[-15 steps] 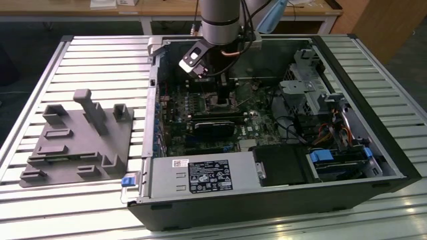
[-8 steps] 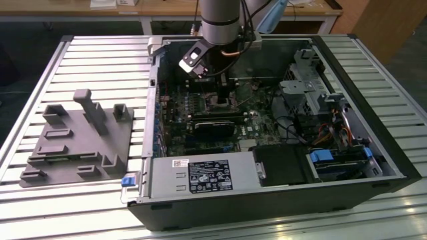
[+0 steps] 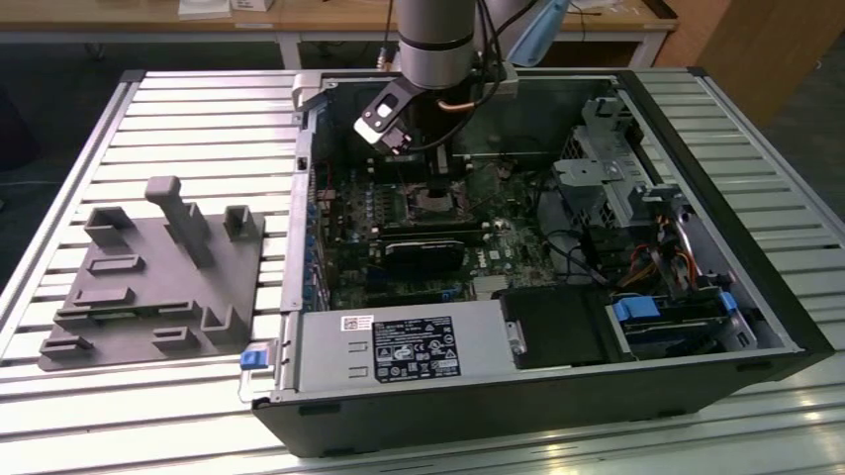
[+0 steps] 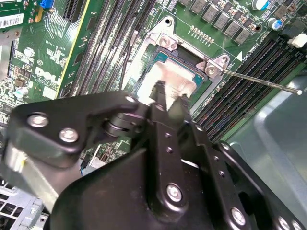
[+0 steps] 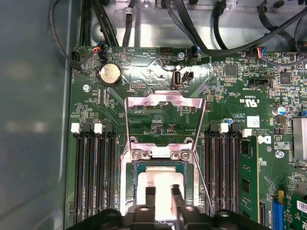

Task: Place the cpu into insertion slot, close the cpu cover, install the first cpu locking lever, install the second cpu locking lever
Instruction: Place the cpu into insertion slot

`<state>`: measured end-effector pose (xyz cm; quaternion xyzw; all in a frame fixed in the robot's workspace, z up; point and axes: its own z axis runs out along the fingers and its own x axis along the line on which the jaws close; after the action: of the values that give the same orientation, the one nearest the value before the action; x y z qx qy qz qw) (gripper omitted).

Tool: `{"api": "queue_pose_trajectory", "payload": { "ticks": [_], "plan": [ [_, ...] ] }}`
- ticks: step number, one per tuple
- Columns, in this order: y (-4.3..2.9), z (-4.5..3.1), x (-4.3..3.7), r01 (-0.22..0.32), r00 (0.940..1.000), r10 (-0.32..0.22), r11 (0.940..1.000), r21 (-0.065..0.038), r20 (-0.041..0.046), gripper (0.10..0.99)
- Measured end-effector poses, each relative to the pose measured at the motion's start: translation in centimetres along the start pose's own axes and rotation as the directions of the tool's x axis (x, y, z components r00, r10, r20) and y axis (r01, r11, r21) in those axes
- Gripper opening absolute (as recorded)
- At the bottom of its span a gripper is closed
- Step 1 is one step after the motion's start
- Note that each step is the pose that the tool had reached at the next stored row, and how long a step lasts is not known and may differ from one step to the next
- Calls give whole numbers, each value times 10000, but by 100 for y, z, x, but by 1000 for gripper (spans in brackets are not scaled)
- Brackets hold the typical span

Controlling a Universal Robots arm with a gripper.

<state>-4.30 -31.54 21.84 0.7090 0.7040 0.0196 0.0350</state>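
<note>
Silver cpu (image 5: 160, 178) in insertion slot (image 5: 158, 153)

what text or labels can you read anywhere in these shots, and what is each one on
No text can be quoted; every piece is too small to read.
power supply sticker, exterior view: dense print and symbols, unreadable.
motherboard, first wrist view: white lettering, unreadable.
barcode sticker at the board's edge, second wrist view: unreadable.
white sticker on the board, first wrist view: unreadable.

cpu (image 4: 175, 74) 1; insertion slot (image 5: 127, 182) 1; cpu cover (image 5: 163, 99) 1; computer case (image 3: 528, 416) 1; gripper (image 5: 164, 190) 1
</note>
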Motion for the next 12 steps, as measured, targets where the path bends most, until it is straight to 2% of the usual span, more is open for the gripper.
{"api": "queue_pose_trajectory", "payload": {
  "ticks": [2, 3, 4, 12],
  "plan": [
    [0, 0, 0, 0, 10000, 0, 10000, 0, 0, 180],
    [0, 0, 0, 0, 10000, 0, 10000, 0, 0, 180],
    [0, 0, 0, -1, 10000, 1, 10000, 0, 0, 122],
    [0, -10, -1, -2, 10000, 2, 10000, 2, 3, 106]
  ]
}}
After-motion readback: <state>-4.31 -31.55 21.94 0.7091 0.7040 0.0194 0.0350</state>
